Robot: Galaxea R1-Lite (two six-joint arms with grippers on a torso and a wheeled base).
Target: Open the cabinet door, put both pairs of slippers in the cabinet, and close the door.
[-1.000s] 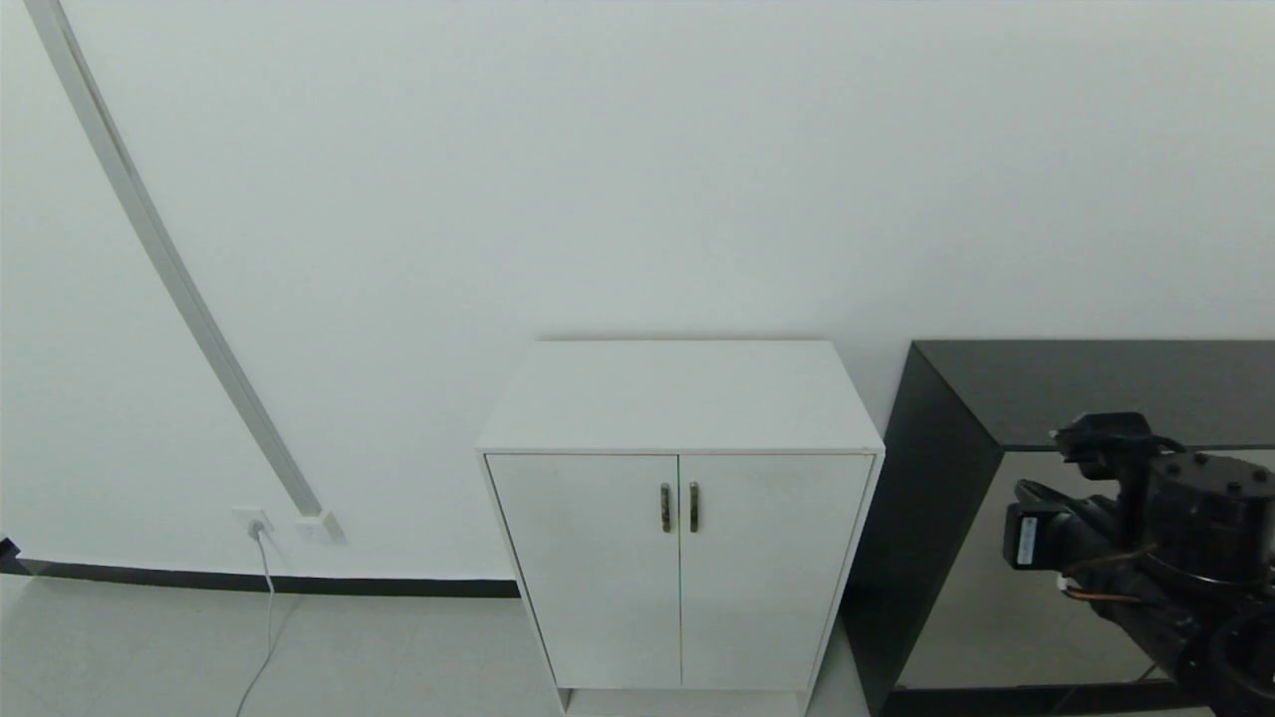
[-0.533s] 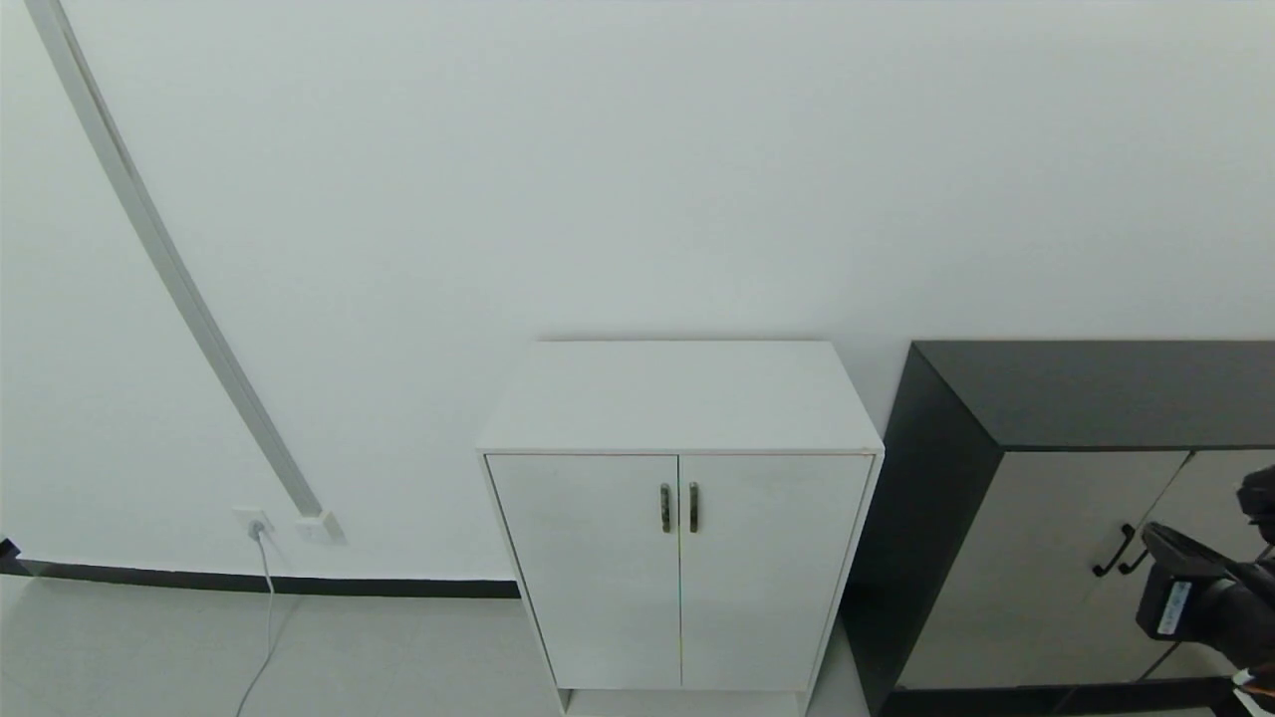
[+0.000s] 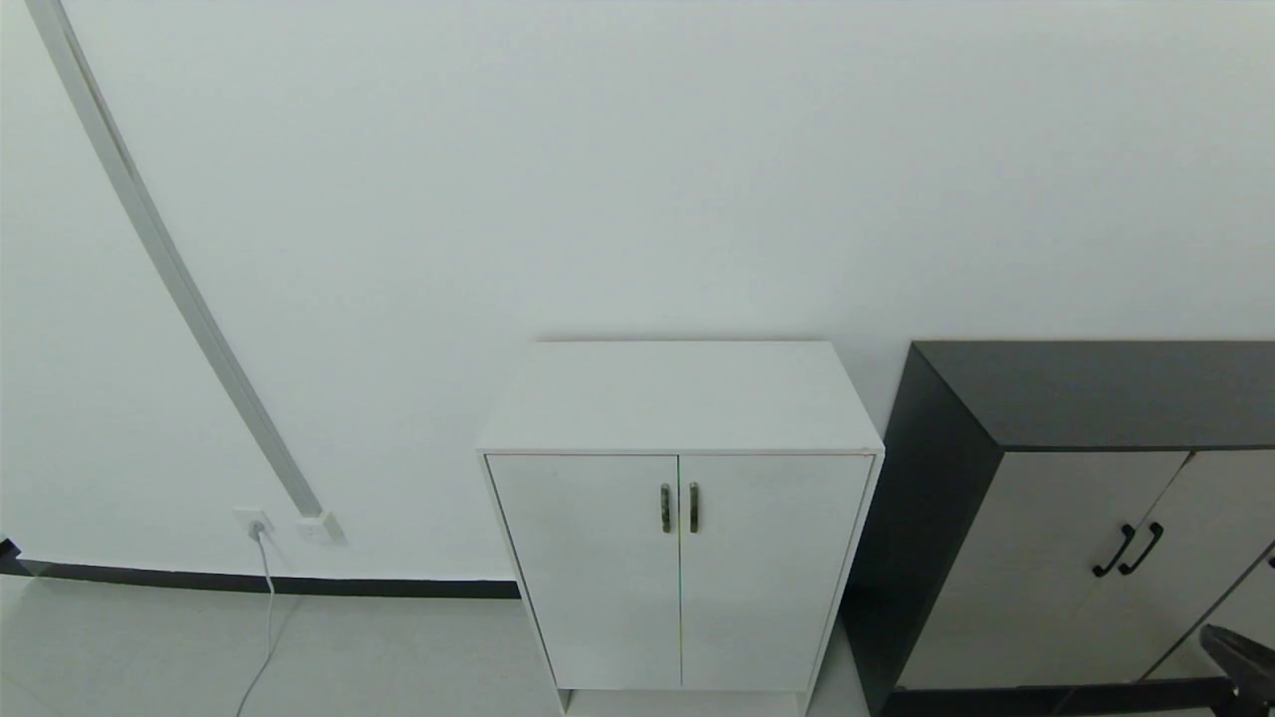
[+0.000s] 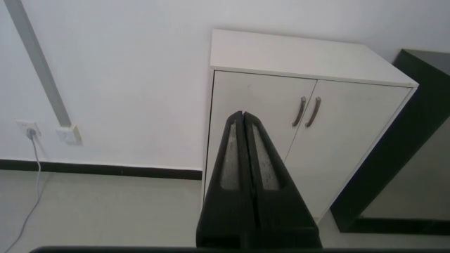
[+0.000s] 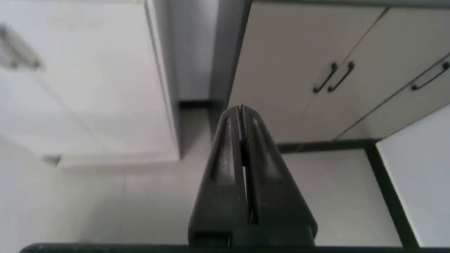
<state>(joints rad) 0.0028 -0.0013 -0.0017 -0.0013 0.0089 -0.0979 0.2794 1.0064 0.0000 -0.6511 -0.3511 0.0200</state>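
Observation:
A white two-door cabinet [image 3: 679,518] stands against the wall, both doors shut, with two dark handles [image 3: 679,507] side by side at the centre seam. In the left wrist view my left gripper [image 4: 243,116] is shut and empty, held in front of the cabinet [image 4: 309,105], well short of its left door. My right gripper [image 5: 241,111] is shut and empty, in front of the black cabinet. A dark tip of the right arm [image 3: 1240,652] shows at the head view's lower right corner.
A black cabinet [image 3: 1076,518] with grey doors and black handles [image 3: 1128,550] stands right of the white one. A wall socket with a grey cable [image 3: 261,597] and a slanted cable duct [image 3: 169,269] are on the left. Pale floor [image 3: 249,657] lies open in front.
The right arm has moved to the right, almost out of the head view, uncovering the black cabinet's doors and handles. The white cabinet has not changed.

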